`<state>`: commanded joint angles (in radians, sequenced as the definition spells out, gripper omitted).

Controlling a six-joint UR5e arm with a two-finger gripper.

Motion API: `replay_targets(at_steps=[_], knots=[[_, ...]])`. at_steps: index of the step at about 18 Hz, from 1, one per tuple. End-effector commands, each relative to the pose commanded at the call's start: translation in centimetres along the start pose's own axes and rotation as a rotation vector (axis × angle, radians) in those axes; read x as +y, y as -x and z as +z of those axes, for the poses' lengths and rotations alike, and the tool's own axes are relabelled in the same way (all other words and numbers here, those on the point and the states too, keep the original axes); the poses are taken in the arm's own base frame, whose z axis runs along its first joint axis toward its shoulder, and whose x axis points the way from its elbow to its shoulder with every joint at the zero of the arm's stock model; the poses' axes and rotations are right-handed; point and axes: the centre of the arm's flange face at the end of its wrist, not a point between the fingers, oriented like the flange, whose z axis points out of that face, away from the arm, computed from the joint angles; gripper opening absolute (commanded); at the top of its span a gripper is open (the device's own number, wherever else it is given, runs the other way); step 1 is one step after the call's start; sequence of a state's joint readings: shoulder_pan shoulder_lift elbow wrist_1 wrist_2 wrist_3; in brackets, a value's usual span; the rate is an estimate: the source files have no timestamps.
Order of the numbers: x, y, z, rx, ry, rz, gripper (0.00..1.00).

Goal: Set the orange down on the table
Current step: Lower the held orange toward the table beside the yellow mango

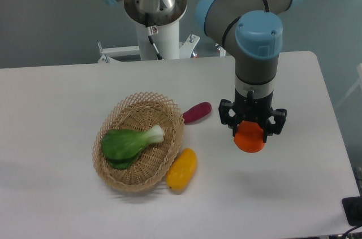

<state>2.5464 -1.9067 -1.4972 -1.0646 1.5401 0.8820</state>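
Yellow mango-like fruit (182, 169) lies nearest the camera, left of and below the gripper, touching the wicker basket (116, 172) rim. Basket sits further left, holding a green bok choy (129, 143). Gripper (251, 132) is clamped on the orange (249, 138), held between both fingers over the white table (294, 182), right of the basket; lifted clear of the surface. Purple vegetable (197, 112) lies just left of the gripper, slightly farther back.
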Motion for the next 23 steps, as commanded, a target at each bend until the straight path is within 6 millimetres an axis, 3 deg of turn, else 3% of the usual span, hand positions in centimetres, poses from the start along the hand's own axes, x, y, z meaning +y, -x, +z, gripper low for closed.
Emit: replay_targets(at_steps=[6,11,17,20,23], knots=[[0.0,0.0,1.1,0.004,0.009,0.004,0.67],[-0.3,0.5,3.6,-0.005,0.013,0.021,0.67],[0.2,2.6,10.6,-0.025,0.060,0.062,0.67],[0.9,1.5,13.1,0.014,0.087,0.063,0.67],[2.6,-0.7,15.8,0.057,0.127,0.062,0.67]])
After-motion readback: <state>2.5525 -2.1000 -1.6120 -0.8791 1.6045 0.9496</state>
